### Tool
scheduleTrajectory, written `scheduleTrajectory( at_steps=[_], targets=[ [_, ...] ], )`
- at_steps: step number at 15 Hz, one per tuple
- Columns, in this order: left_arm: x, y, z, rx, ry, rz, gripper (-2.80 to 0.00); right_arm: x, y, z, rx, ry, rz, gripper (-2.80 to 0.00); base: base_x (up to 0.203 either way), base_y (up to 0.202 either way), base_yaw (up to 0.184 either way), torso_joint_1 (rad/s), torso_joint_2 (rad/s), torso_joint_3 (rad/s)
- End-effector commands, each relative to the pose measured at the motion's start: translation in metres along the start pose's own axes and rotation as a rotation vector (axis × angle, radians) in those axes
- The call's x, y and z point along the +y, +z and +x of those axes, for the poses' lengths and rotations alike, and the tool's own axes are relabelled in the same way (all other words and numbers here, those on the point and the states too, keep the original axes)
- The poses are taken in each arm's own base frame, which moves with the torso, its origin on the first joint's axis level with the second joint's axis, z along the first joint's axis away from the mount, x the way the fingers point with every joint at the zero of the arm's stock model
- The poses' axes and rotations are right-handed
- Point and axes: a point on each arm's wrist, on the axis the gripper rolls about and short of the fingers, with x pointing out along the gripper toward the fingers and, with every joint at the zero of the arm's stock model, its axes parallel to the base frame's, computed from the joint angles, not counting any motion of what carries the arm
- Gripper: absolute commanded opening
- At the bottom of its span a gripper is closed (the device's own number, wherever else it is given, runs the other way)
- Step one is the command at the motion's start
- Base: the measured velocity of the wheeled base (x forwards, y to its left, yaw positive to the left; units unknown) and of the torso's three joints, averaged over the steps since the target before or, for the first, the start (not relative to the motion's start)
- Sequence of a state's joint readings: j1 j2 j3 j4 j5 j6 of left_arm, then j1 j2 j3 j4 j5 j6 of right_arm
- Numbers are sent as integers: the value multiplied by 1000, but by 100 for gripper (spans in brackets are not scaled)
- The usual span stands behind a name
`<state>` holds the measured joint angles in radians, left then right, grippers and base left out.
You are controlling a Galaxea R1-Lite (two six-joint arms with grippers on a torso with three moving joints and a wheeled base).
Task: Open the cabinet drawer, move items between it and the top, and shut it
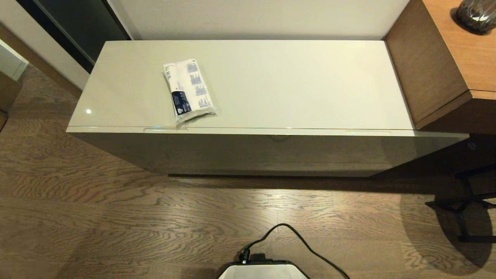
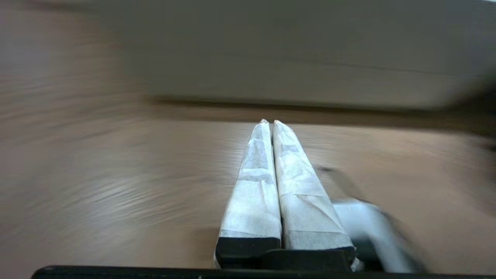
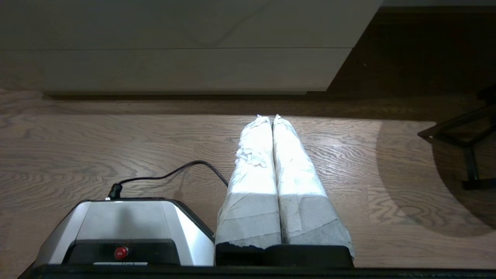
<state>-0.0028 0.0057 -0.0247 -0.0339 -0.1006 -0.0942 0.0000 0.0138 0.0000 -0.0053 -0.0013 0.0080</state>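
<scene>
The cabinet's glossy cream top (image 1: 279, 81) fills the middle of the head view, and the cabinet drawer (image 1: 267, 149) below it is closed, its front flush. A small white packet with blue and dark print (image 1: 188, 91) lies on the top towards the left, near the front edge. The slippers are out of view. Neither arm shows in the head view. My left gripper (image 2: 269, 121) is shut and empty, low above the wooden floor in front of the cabinet front (image 2: 294, 69). My right gripper (image 3: 267, 116) is shut and empty too, above the floor facing the cabinet front (image 3: 174, 66).
A brown wood-grain desk (image 1: 445, 58) adjoins the cabinet on the right, with a dark vase (image 1: 476, 14) on it. A black chair base (image 1: 465, 205) stands on the floor at right. My base (image 1: 263, 270) and its black cable (image 1: 302, 240) lie on the wooden floor (image 1: 116, 217).
</scene>
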Motion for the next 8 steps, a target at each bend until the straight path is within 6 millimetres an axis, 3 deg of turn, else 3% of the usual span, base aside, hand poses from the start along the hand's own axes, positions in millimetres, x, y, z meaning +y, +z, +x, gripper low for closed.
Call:
scheduleTrajectory(
  at_steps=[1, 8],
  targets=[
    [3, -6, 1, 18, 108, 118, -280, 0, 0, 0, 1, 0, 0, -280, 0, 0, 0, 0, 0, 0],
    [3, -11, 1, 56, 87, 178, -280, 0, 0, 0, 1, 0, 0, -280, 0, 0, 0, 0, 0, 0]
  ],
)
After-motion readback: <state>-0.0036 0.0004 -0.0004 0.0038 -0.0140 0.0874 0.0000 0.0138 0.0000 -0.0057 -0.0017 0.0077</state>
